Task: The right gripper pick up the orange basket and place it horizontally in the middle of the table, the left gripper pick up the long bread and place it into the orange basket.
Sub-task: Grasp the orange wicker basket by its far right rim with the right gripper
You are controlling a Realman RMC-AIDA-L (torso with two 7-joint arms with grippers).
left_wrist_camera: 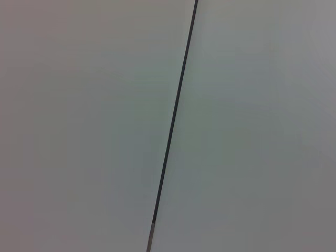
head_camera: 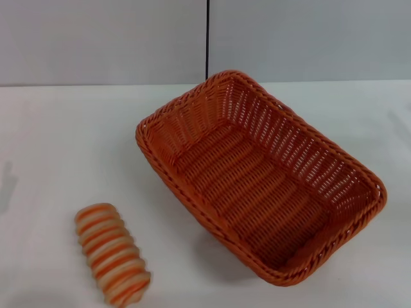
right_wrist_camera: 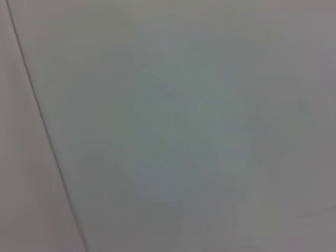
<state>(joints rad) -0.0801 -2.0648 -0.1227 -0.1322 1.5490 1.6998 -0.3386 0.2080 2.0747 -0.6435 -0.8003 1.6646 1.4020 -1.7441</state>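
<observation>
Nothing begun yet, by the look of it: first step pending. Large rectangular orange woven wicker basket [head_camera: 260, 176] lying skewed on the plain white counter [head_camera: 58, 141], right of centre, one corner toward the light grey wall [head_camera: 103, 38]. Small oblong loaf striped orange and cream [head_camera: 112, 253] well apart, near the front left. Neither hand visible; openness impossible to tell, nothing seen held in either. Both wrist views facing only wall. Next, probably: bring the right hand down to the basket rim, grip, turn it crosswise.

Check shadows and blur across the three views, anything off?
Head view: soft, even light; the orange basket casts a faint shadow on the table below its near rim; the long bread looks slightly soft at its near end. Both wrist views: only a plain grey surface with a thin dark seam, no glare.
</observation>
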